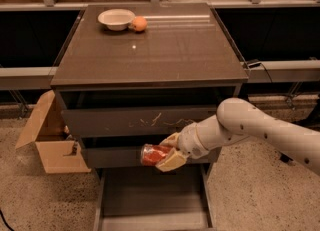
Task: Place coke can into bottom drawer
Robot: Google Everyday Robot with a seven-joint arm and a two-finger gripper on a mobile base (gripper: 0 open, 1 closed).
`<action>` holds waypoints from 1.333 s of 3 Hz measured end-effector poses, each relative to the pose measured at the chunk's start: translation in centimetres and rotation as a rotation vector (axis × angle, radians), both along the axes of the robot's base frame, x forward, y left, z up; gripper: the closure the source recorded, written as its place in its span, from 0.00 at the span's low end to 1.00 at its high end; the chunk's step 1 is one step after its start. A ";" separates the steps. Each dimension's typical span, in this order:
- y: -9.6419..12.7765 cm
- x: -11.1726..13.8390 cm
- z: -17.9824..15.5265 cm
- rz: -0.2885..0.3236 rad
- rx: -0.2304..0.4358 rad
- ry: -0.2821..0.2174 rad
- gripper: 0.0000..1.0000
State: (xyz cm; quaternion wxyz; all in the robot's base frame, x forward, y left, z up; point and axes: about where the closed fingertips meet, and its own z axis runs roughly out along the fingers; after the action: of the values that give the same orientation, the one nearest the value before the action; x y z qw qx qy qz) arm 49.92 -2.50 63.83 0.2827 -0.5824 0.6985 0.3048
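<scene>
- Camera view, end effector: gripper (pixel 167 152) at the tip of the white arm reaching in from the right, level with the middle drawer front (pixel 115 156). Clamped on the coke can (pixel 155 155), one pale finger above it and one below.
- Camera view, task object: coke can carried in the air, lying on its side. Long axis roughly horizontal and left-to-right, silver end pointing left, away from the wrist. Not touching any surface.
- Camera view, target: bottom drawer (pixel 150 197) pulled out, grey floor exposed between the side rails.
- Governing relation: drawer floor lies below the can and slightly toward the camera. Can appears to sit over the rear of the tray, between the rails.
- Judged requirement: lower toward the floor, possibly drawing outward a little to stay clear of the drawer front behind.
- Judged hazard: with the axis across the drawer, likely to roll front-to-back on release.
- Non-task items: bowl (pixel 116 19) and orange fruit (pixel 139 23) on the cabinet top (pixel 165 50), well apart from the gripper.
</scene>
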 end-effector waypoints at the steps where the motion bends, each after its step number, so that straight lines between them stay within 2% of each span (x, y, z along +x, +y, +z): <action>1: 0.6 -1.3 -6.3 -0.006 0.031 0.101 1.00; 2: 0.6 -1.3 -6.3 -0.006 0.031 0.101 1.00; 3: 0.3 -1.3 -11.5 -0.029 -0.024 0.097 1.00; 4: -0.8 -1.2 -17.8 -0.062 -0.082 0.062 1.00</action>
State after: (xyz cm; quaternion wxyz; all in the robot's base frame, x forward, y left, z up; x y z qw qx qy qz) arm 48.75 -3.28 46.08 0.2462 -0.5619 0.7365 0.2848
